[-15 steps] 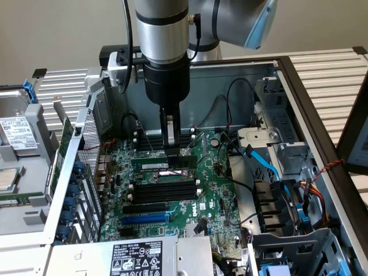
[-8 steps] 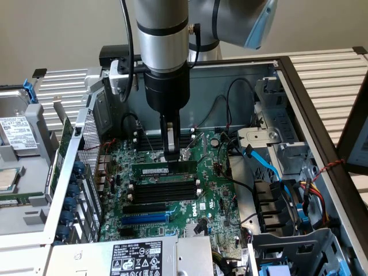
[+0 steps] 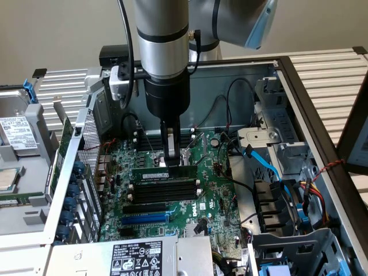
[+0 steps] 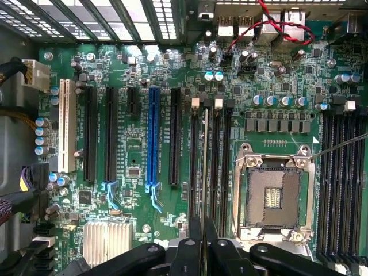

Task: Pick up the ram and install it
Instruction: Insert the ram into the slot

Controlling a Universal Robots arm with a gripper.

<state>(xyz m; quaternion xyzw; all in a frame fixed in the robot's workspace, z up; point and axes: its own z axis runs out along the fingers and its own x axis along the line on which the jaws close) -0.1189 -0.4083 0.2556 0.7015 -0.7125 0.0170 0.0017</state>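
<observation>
— What sort of place is this?
— A robotics lab or test bench for computer assembly.
— What shows it?
— A robot arm (image 3: 164, 52) over an open computer case (image 3: 305, 98) on a slatted metal table (image 3: 333, 69), motherboard (image 3: 213, 190) bare, the gripper (image 3: 171, 163) pinching the ram (image 3: 149, 172) at the memory slots (image 3: 164, 192). A grey tray of computer parts lies beside the case, against a plain wall (image 3: 57, 29).

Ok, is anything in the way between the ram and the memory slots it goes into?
Nothing visible does. The gripper is shut on the ram, held edge-down right over the black memory slots, and the slots look bare, with no cable or part crossing them.
</observation>
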